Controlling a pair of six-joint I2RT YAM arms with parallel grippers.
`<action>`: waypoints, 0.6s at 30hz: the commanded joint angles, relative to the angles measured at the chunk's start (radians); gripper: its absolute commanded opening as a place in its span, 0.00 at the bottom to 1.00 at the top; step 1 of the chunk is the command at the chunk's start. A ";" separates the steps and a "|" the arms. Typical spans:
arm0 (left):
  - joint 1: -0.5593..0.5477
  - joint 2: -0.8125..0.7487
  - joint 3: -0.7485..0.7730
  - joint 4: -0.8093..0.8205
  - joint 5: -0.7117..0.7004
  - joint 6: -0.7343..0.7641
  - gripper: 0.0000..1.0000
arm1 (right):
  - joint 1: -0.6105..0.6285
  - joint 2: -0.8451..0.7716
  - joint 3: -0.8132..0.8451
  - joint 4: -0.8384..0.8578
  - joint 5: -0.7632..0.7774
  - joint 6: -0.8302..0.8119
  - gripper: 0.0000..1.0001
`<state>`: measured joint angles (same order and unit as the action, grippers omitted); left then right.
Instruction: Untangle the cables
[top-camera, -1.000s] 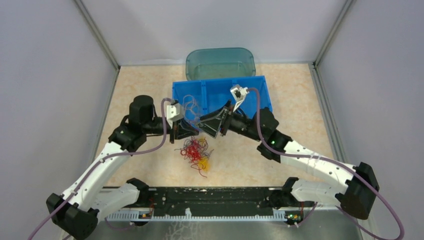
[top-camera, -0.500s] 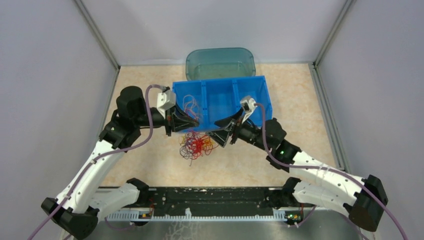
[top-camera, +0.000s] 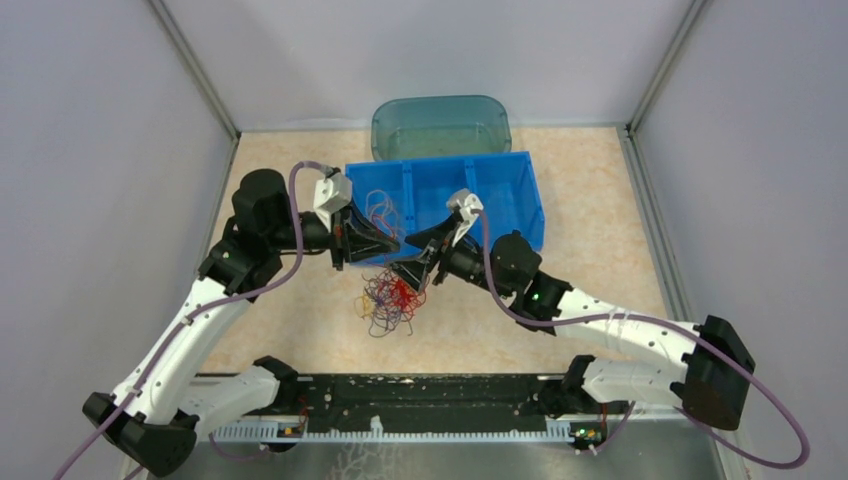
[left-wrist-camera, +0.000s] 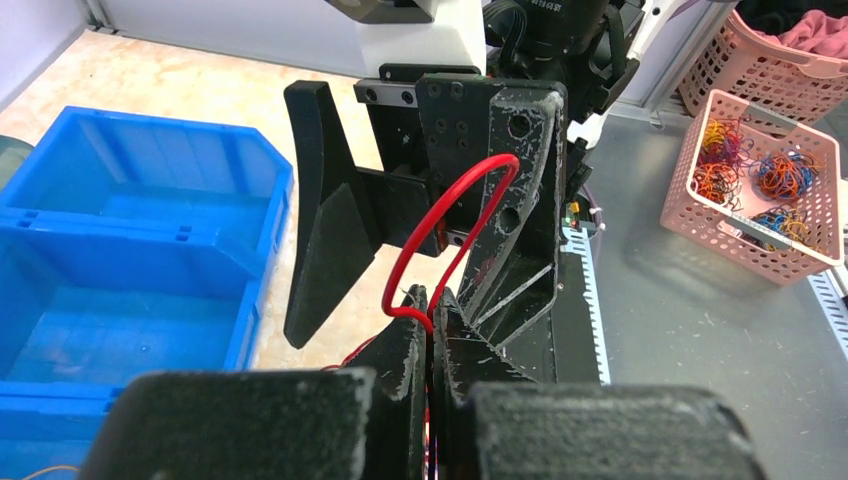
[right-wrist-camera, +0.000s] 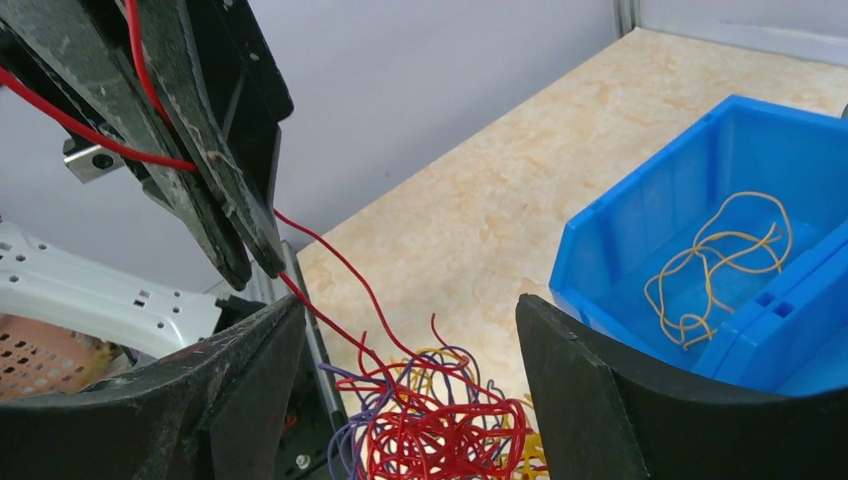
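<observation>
The cables (top-camera: 392, 298) are a clump of red, yellow-orange and purple strands hanging from my left gripper over the table just in front of the blue bin (top-camera: 505, 195). My left gripper (top-camera: 388, 243) is shut on a red cable (left-wrist-camera: 450, 215) that loops out past its tips (left-wrist-camera: 432, 296). In the right wrist view that strand runs down from the left gripper (right-wrist-camera: 235, 255) into the clump (right-wrist-camera: 450, 430). My right gripper (top-camera: 408, 265) is open, just above the clump and facing the left gripper. Its fingers (right-wrist-camera: 250, 350) stand wide on either side of the clump.
The blue bin has three compartments. Its left one holds loose thin cables (top-camera: 380, 212), among them a yellow-orange one (right-wrist-camera: 720, 255). A teal tub (top-camera: 440, 125) stands behind the bin. A pink basket (left-wrist-camera: 690, 215) of cable bundles sits off the table. Grey walls stand on both sides.
My left gripper has drawn back and up with the red strand. My right gripper has swung down, close to the left one. The clump has shifted slightly towards the bin.
</observation>
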<state>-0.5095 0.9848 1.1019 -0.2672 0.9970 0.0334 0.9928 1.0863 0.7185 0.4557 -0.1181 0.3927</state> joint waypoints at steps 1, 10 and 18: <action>-0.011 -0.004 0.042 0.039 0.010 -0.027 0.00 | 0.013 0.007 0.018 0.123 0.026 -0.001 0.78; -0.020 0.011 0.075 0.050 0.010 -0.072 0.00 | 0.054 0.061 0.059 0.123 0.317 -0.031 0.75; -0.023 0.024 0.120 0.069 0.038 -0.164 0.00 | 0.088 0.119 0.091 0.195 0.541 -0.111 0.74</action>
<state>-0.5220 1.0058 1.1713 -0.2379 0.9985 -0.0570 1.0603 1.1732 0.7353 0.5579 0.2760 0.3386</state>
